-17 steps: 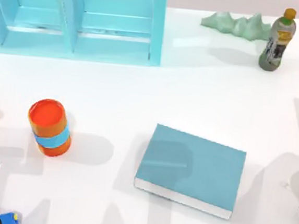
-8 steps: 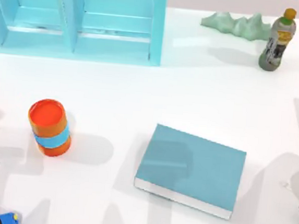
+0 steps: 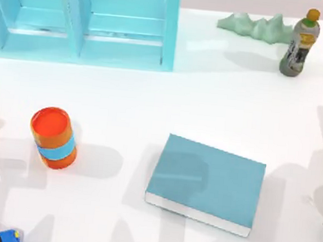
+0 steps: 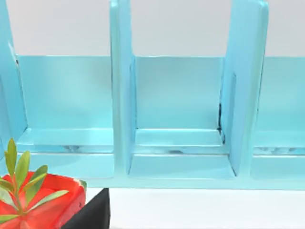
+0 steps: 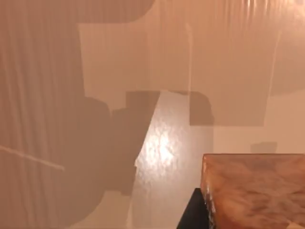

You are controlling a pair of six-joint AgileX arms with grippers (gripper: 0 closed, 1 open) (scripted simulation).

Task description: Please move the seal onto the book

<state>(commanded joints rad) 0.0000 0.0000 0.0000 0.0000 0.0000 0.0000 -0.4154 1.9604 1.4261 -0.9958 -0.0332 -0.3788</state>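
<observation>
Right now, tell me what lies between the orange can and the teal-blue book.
Bare white table; in the top view nothing sits between orange can and teal-blue book.

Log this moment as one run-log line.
book: centre table, top bare | orange can: upright, left | left arm: left edge | right arm: right edge

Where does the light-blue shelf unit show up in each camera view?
Top view: light-blue shelf unit at the far left of the table, along its back edge.
Left wrist view: the shelf unit spans the picture, open compartments facing the camera.
Right wrist view: faces a tan surface and a brown block.
Shared landmark: the upright divider between compartments.
</observation>
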